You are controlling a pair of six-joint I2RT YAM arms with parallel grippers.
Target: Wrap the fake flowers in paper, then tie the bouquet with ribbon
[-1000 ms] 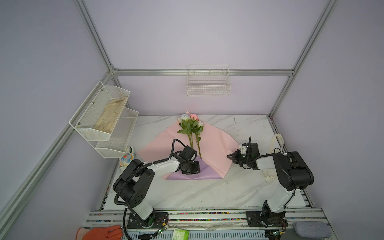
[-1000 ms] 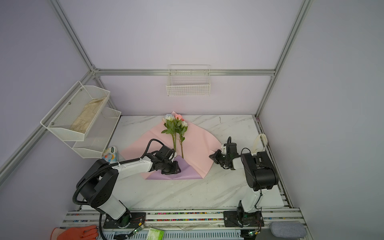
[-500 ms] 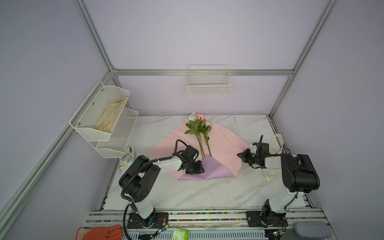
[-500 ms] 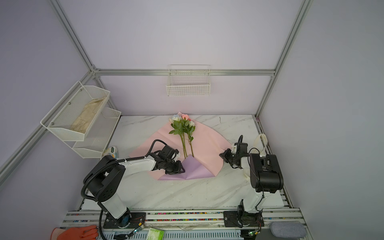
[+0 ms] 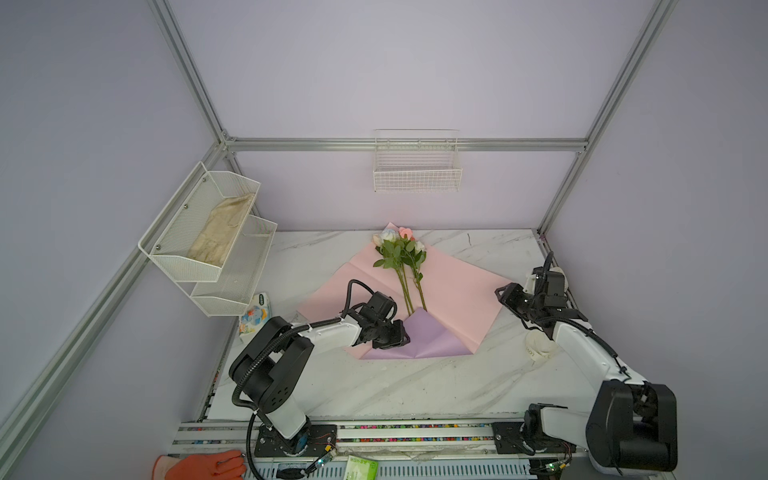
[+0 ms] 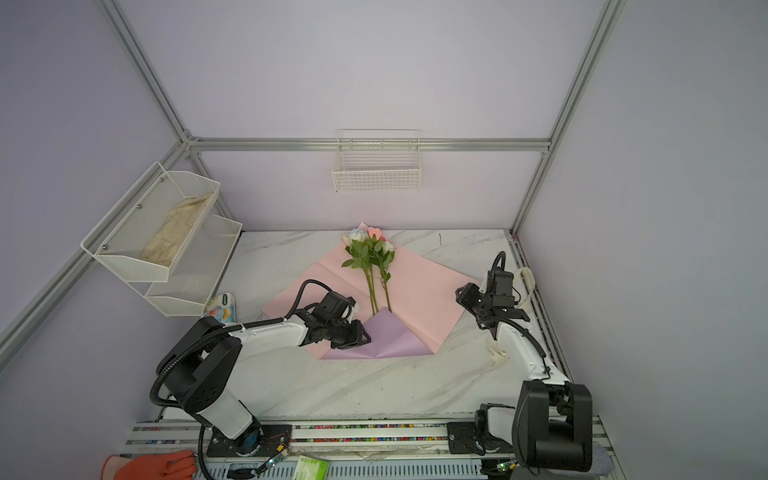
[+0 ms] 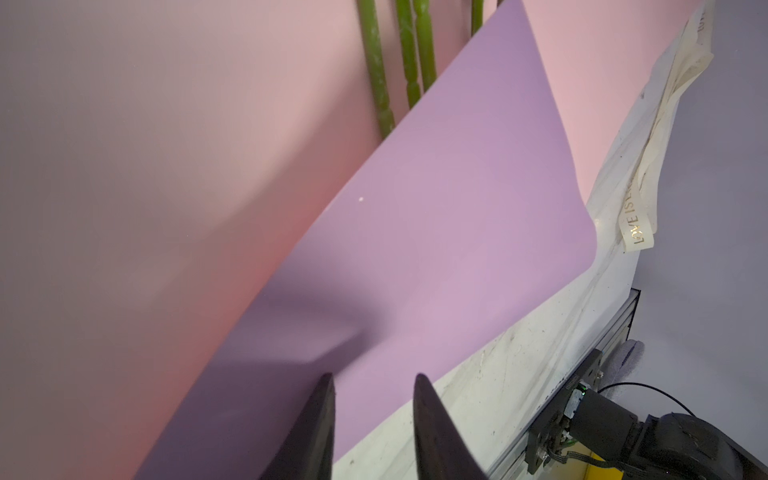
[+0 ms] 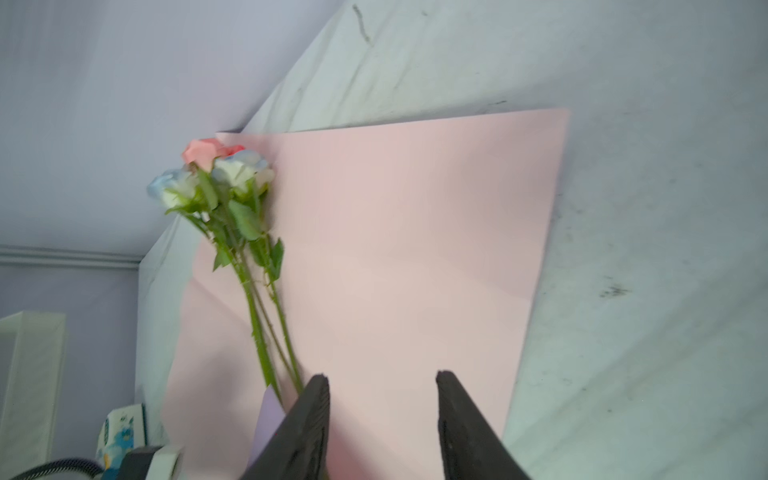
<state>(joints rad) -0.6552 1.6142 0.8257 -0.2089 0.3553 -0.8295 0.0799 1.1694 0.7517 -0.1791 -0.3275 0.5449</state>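
Holding fingers parted and empty, the left gripper point(image 7: 374, 378) and right gripper point(image 8: 382, 374) are flanking the green-stemmed pastel fake-rose bouquet point(image 5: 400, 252) lying on pink-and-lilac paper point(image 5: 457, 291).

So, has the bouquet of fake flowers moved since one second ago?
Yes. The bouquet of fake flowers slid rightward: its blooms were below the left end of the wall basket, now nearer its middle.

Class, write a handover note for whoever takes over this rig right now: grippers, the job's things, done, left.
Left gripper: open, at the lilac fold.
Right gripper: open, empty, near the right corner of the pink paper sheet.
Bouquet lies on the sheet, stem ends under the fold.
Ribbon lies on the table, right side.
Done: corner folded up.
Left: wrap, tie with ribbon.
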